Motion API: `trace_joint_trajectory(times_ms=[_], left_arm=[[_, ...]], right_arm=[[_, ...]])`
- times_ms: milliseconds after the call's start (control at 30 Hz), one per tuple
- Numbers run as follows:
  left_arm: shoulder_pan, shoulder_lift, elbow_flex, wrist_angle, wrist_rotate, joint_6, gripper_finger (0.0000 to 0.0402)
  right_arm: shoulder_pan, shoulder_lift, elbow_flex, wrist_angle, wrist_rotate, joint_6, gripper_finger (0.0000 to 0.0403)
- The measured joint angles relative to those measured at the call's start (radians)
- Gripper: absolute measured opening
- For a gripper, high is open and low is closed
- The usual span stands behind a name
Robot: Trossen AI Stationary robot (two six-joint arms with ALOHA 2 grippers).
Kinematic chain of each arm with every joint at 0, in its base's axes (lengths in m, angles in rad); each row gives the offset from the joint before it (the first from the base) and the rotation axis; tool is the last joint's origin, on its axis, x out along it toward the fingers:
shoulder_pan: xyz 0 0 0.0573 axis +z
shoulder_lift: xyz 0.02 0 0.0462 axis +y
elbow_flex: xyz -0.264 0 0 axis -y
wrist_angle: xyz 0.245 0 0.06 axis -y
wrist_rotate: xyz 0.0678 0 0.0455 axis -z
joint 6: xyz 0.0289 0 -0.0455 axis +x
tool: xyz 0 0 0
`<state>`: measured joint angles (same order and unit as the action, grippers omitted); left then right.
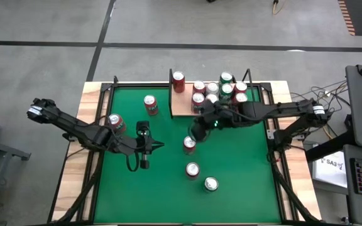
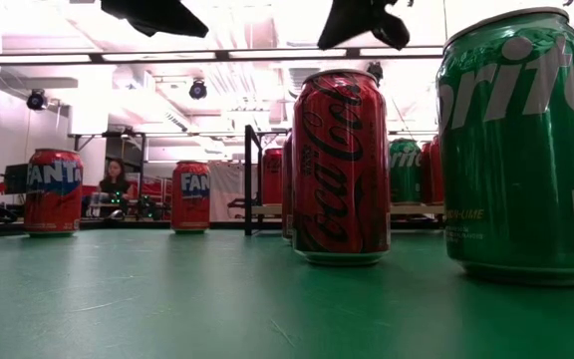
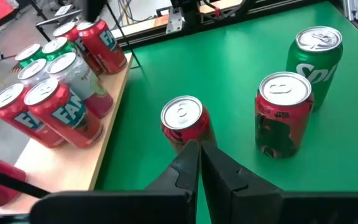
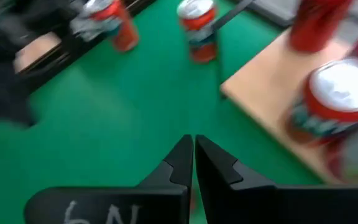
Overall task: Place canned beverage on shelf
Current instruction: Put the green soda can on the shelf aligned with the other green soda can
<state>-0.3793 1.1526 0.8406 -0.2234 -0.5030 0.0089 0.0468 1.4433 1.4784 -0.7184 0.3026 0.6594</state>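
The shelf [image 1: 182, 107], a tan board with black uprights, lies at the table's far middle, with several cans standing on it. On the green top stand three cans: a red one [image 1: 189, 144], a red one nearer [image 1: 192, 169], and a green Sprite can [image 1: 211, 183]. My left gripper [image 3: 199, 149] is shut and raised left of the first red can [image 3: 182, 118], pointing at it. My right gripper [image 4: 193, 144] is shut and hangs over the green top by the shelf's near edge [image 4: 260, 99], pointing toward the table's left.
Two Fanta cans [image 1: 149, 103] [image 1: 114, 122] stand on the green top at the left, the second close to my left arm. In the low view the Sprite can [image 2: 526, 150] and a Coke can [image 2: 339, 165] stand close to the near edge. Free room lies at the near left.
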Motion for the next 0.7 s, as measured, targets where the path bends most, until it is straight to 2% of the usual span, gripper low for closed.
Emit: trace_joint_trajectory(times_ms=[567,700], left_arm=[[-0.015,0.034,0.002,0.021,0.000,-0.022,0.0001],[-0.024,0.034,0.009,0.024,0.000,-0.023,0.0001]], right_arm=[[0.236,0.016,0.001,-0.014,-0.349,0.290,0.0009],[0.283,0.016,0.001,-0.045,-0.367,0.353,0.0009]])
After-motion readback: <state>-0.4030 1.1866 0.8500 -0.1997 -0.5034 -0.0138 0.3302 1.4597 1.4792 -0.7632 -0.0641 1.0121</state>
